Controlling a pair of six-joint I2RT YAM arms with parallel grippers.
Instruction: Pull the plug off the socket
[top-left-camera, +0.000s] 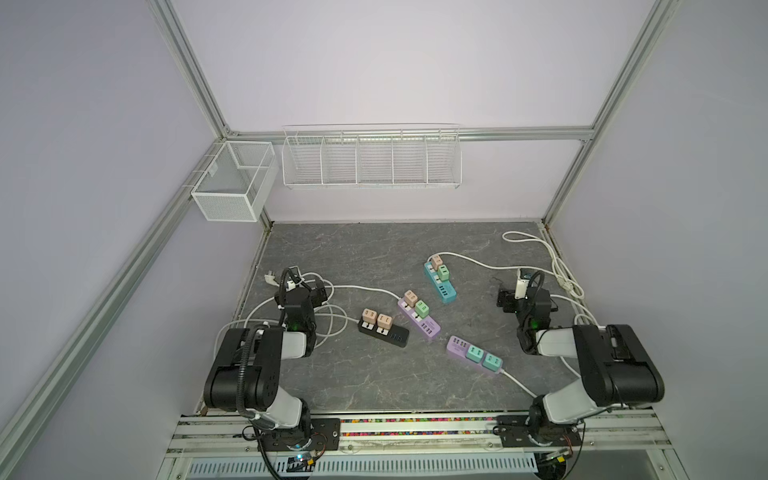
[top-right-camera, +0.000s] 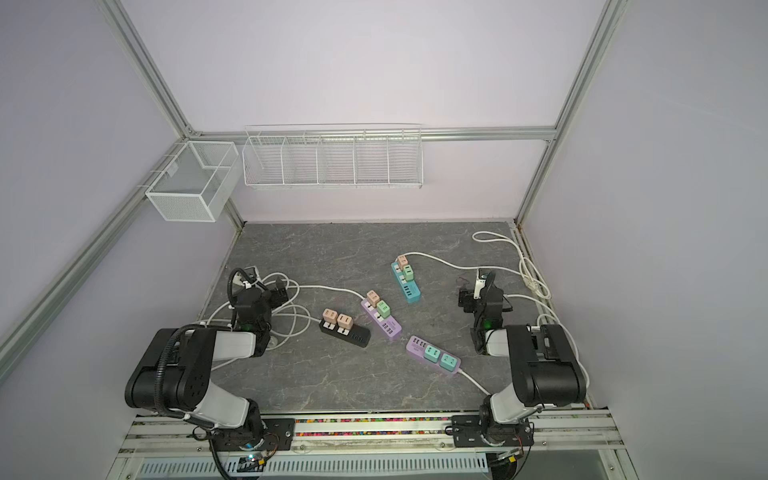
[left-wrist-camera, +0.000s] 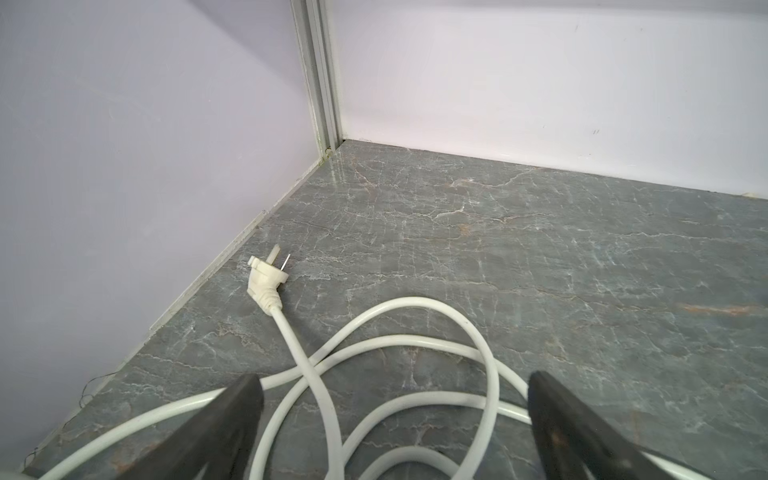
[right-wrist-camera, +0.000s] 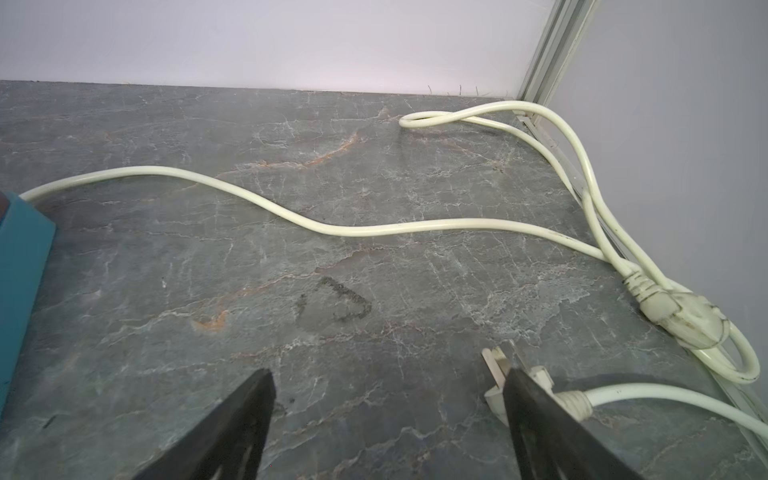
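left gripper (left-wrist-camera: 395, 384) hovering over coiled white cable (left-wrist-camera: 291, 340), jaws apart. between the grippers four power strips (top-left-camera: 397, 336) lying, black, purple, teal, lilac, carrying eight adapter plugs (top-left-camera: 368, 314), two each, all seated. right gripper (right-wrist-camera: 390, 376) hanging jaws apart beside loose wall plug (right-wrist-camera: 494, 363).

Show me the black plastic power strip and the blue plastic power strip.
black plastic power strip (top-left-camera: 395, 336): in a top view, on its USB end.
blue plastic power strip (top-left-camera: 444, 291): in a top view, on its USB end.
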